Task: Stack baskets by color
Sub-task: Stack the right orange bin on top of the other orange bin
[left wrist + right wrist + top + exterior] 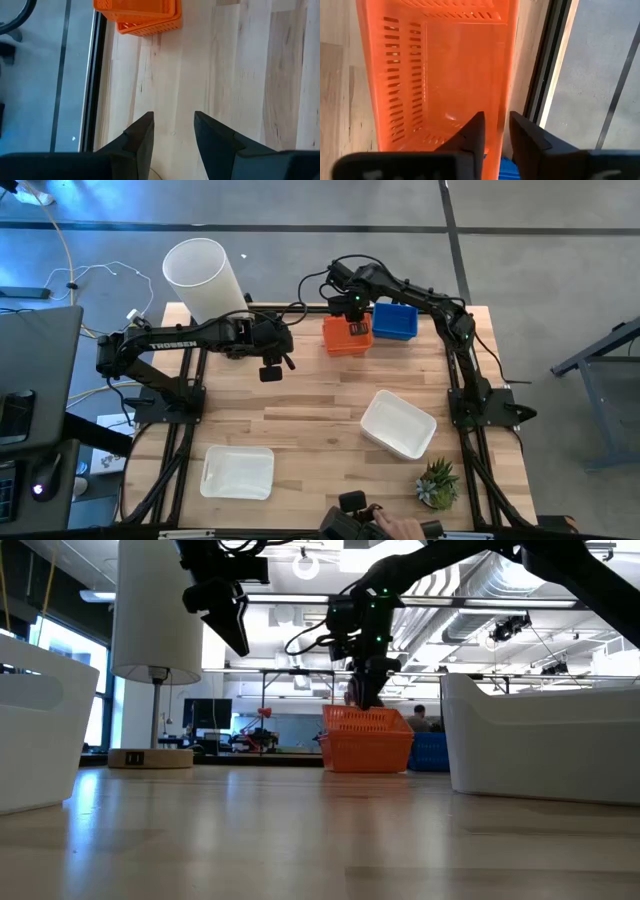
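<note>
1. Surface [300,410]: pale wood, carrying every basket, with the tall white lamp [205,275] at its far left corner and the small plant [438,483] at its near right corner.
2. White baskets: one [237,472] near the front left, one [398,423] right of centre, well apart, neither nested; probably left for a later stack.
3. Orange basket [345,335]: at the far edge, centre-right; in the low view apparently more than one orange rim, so likely a stack begun there, though count uncertain.
4. Blue basket [395,321]: just beside the orange one, on its right, at the far edge; colours kept side by side, presumably to keep stacks separate.
5. Right gripper [496,132]: reached across from the right post, elbow bent, pointed down over the orange basket; fingers straddling its wall, slightly apart; looked like letting go rather than gripping, firm hold not evident.
6. Left gripper [172,127]: hung above bare wood left of the orange basket, arm stretched level, fingers parted, nothing between them; waiting.
</note>
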Available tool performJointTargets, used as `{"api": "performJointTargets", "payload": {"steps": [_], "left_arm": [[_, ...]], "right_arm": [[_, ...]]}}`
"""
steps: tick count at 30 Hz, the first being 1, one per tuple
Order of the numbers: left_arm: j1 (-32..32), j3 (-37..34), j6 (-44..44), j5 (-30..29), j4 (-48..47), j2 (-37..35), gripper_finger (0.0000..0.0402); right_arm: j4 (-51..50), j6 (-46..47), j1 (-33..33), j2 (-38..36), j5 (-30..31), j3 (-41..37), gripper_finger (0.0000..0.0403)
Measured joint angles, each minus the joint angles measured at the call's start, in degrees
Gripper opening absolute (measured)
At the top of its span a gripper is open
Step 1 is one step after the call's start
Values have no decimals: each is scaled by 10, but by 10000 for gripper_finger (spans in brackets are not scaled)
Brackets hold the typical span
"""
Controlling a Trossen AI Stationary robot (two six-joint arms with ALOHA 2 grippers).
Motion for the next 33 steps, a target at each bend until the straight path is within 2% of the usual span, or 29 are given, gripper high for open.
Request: {"api": "performJointTargets", "payload": {"steps": [5, 12, 18, 21, 26, 33], "left_arm": [[0, 0, -1, 0, 0, 0, 127], [0, 0, -1, 0, 0, 0, 127], [0, 0, 0, 0, 0, 0, 127], [0, 0, 1, 0, 0, 0, 127], [0, 0, 1, 0, 0, 0, 127], [0, 0, 1, 0, 0, 0, 127]], "right_arm": [[0, 0, 0, 0, 0, 0, 97], [13, 1, 0, 10, 5, 0, 88], [20, 3, 3, 26, 35, 0, 85], [25, 12, 4, 26, 50, 0, 67], [30, 12, 3, 26, 52, 0, 7], [39, 7, -3, 26, 52, 0, 3]]}}
